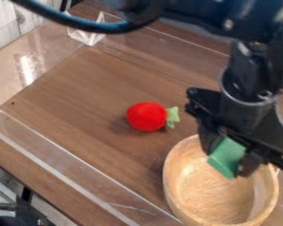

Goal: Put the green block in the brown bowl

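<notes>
While fingers point(233, 157) grip green block point(226, 157), bowl point(186, 181) seems uncrowded.

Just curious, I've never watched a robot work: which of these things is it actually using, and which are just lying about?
In use:
- green block, gripped in the fingers
- brown bowl, right beneath it

Lying about:
- red plush with a green stem, on the table beside the bowl

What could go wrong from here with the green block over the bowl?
1. The gripper holds the green block above the brown bowl, towards its back rim rather than its middle. Released here, it might clip the rim and tumble onto the table.
2. The block looks tilted in the gripper, so it may bounce unpredictably on landing.
3. The red plush with green stem lies close to the bowl's rim; a sideways retreat could knock it.
</notes>
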Robot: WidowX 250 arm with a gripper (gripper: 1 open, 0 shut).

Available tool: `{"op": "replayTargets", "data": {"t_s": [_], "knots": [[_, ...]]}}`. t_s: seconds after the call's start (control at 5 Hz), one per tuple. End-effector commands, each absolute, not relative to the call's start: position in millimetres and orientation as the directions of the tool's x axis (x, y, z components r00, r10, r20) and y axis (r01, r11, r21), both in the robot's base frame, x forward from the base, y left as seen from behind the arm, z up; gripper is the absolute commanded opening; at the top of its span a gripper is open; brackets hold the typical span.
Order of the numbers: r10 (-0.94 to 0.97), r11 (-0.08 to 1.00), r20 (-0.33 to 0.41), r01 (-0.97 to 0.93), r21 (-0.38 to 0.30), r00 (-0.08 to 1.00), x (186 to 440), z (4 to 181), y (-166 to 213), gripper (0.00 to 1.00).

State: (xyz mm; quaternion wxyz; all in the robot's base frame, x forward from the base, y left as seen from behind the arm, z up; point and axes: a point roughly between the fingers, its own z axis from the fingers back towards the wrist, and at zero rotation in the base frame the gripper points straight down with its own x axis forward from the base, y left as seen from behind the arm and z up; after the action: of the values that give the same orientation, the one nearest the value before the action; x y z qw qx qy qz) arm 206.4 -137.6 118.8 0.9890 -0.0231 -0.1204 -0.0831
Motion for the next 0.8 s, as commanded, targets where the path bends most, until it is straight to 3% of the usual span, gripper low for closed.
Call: {"op": "replayTargets", "data": {"t_s": [0.0,0.4,0.6], "knots": [[-0.171,0.98,0.286,0.193,-0.049,0.943,207.3,133.2,-155.8,0.0],[-0.25,0.961,0.322,0.274,-0.029,0.913,213.0,130.9,-130.9,0.0],[-0.284,0.953,0.313,0.303,-0.016,0.906,198.5,121.8,-127.8,0.0]]}}
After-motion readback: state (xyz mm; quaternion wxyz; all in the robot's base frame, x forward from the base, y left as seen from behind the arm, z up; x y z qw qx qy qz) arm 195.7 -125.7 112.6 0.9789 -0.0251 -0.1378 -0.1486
